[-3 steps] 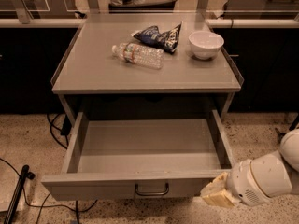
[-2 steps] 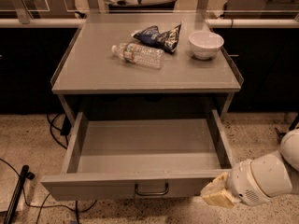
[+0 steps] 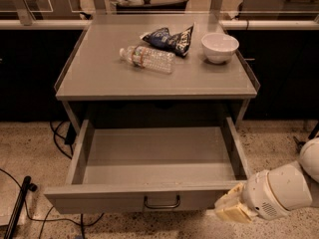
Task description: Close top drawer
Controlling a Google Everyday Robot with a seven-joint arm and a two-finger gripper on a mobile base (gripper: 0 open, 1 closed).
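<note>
The top drawer [image 3: 149,195] of a grey cabinet is pulled far out and stands open and empty. Its flat front panel faces me at the bottom of the view, with a small dark loop handle [image 3: 162,203] at its centre. My gripper [image 3: 230,209] is at the lower right, a cream-coloured end on a white arm, just at the right end of the drawer's front panel. The lower drawers are out of view.
On the cabinet top [image 3: 99,73] lie a plastic water bottle [image 3: 147,58], a dark chip bag [image 3: 168,39] and a white bowl [image 3: 220,47]. Black cables [image 3: 60,138] and a dark rod [image 3: 17,208] lie on the speckled floor at the left.
</note>
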